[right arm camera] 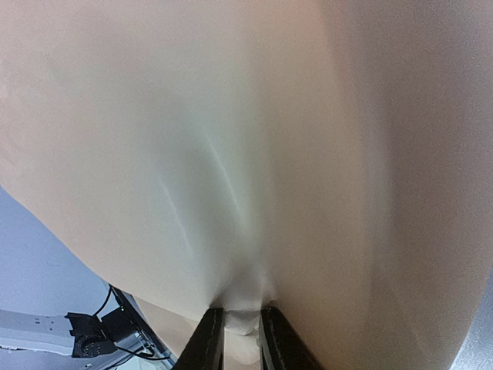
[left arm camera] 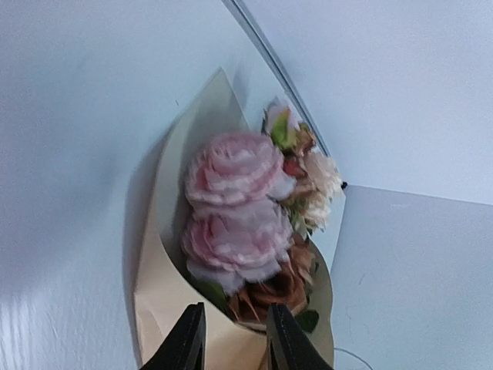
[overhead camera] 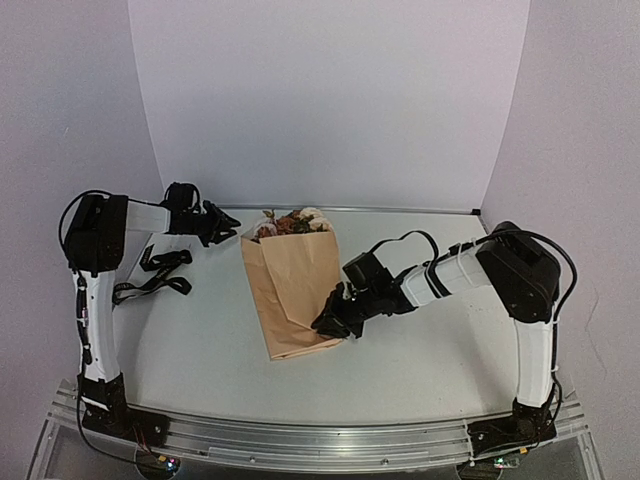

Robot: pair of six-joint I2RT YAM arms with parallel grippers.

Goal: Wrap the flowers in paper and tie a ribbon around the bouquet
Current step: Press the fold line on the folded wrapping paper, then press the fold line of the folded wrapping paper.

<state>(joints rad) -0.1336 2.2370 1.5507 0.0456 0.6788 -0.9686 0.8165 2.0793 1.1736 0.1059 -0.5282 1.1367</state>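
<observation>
The bouquet lies in the middle of the table: tan paper [overhead camera: 295, 285] folded round the flowers [overhead camera: 293, 222], whose pink, cream and brown blooms show at the far end. My left gripper [overhead camera: 232, 227] hovers at the paper's far left corner. In the left wrist view its jaws [left arm camera: 236, 308] stand apart over the paper [left arm camera: 166, 293] just below the flowers [left arm camera: 235, 208], pinching nothing. My right gripper [overhead camera: 332, 320] is at the paper's near right edge. In the right wrist view it [right arm camera: 241, 311] is shut on a puckered fold of paper [right arm camera: 231, 154]. The black ribbon [overhead camera: 160, 272] lies loose at the left.
White walls close the table at the back and both sides, with a dark seam [left arm camera: 281, 77] where the table meets the back wall. A metal rail [overhead camera: 320, 435] runs along the near edge between the arm bases.
</observation>
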